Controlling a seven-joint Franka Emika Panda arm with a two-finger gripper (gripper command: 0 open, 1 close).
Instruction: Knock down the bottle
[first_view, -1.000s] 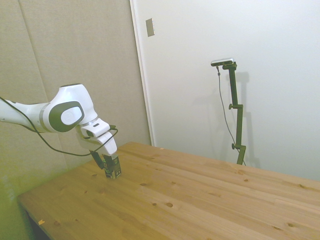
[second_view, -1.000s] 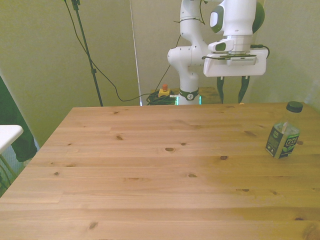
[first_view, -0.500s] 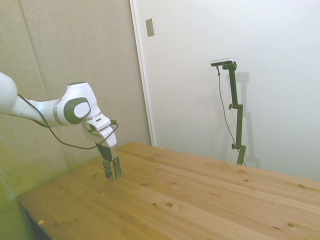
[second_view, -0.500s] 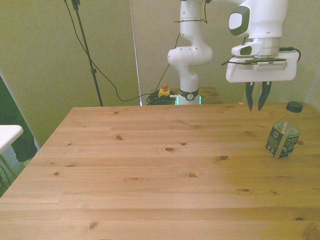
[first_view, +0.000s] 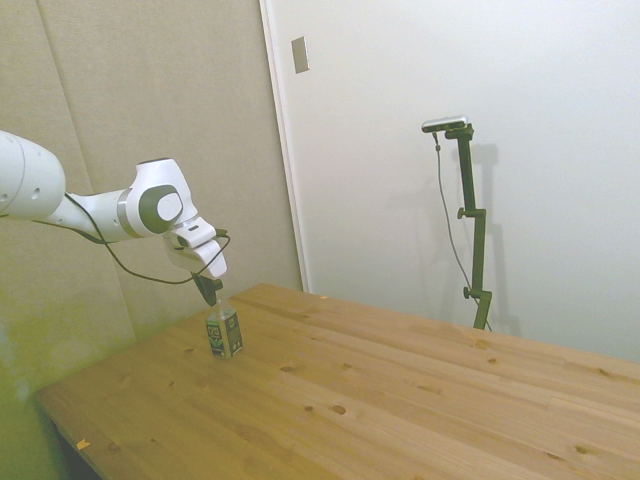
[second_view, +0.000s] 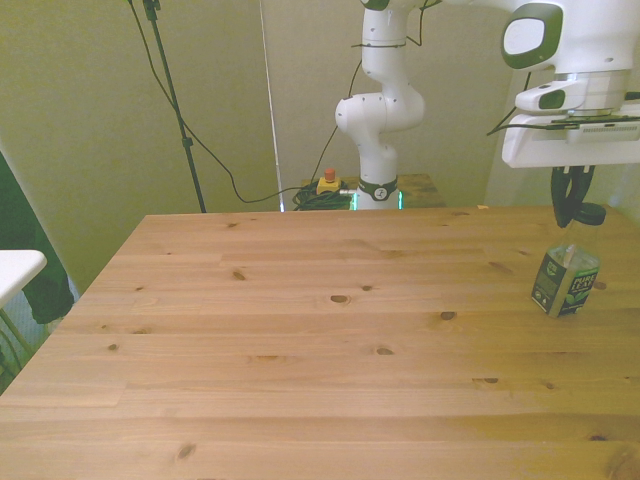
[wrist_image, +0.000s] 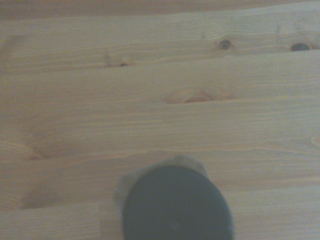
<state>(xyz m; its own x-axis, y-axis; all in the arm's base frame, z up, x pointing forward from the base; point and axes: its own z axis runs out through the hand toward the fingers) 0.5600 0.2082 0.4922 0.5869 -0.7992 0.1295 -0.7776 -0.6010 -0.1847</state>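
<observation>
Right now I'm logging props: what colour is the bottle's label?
Dark green with white print, on the small clear plastic bottle; the front view shows it best.

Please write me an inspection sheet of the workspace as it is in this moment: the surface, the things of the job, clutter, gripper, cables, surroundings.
Surface: wooden table of pale planks with dark knots.
Job's things: the bottle stands upright near the table edge at the front view's right, dark cap on; not knocked down.
Clutter: nothing seen on the table.
Gripper: the gripper is at the bottle's cap, fingers close together; contact cannot be told.
Cables: a black cable hangs in a loop under the arm's wrist; dark cables run down behind the table to the robot's base.
Surroundings: plain walls; a yellow box with a red button sits beside the robot's base.
</observation>
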